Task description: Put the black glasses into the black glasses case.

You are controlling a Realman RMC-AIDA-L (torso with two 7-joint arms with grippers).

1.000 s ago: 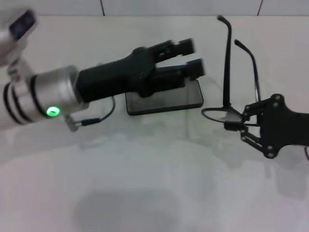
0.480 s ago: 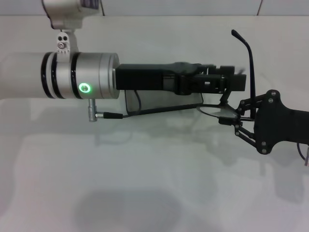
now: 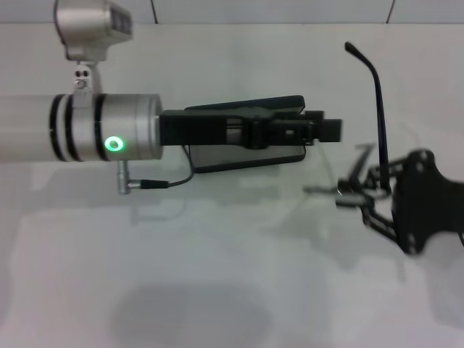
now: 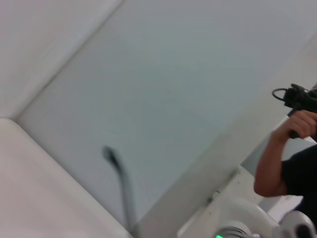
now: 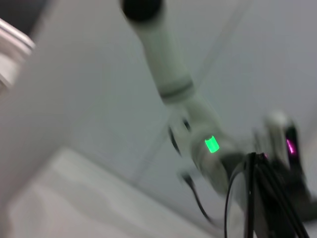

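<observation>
Your right gripper (image 3: 355,194) pinches the black glasses (image 3: 378,123) at the front frame, lifted off the surface (image 3: 217,275), one temple arm pointing up and away. The left gripper (image 3: 319,131) reaches across above the black glasses case (image 3: 243,156), between case and glasses; whether it is spread or pressed together, I cannot tell. The case lies flat and open like a tray, though the arm hides part of it. Risk: a temple snagging the left arm.

A robot lab or test room, by the look; a bare white worktop (image 3: 217,290) against a pale tiled wall (image 3: 275,11); a person (image 4: 292,163) beside the rig grips a black handheld controller (image 4: 299,99).
</observation>
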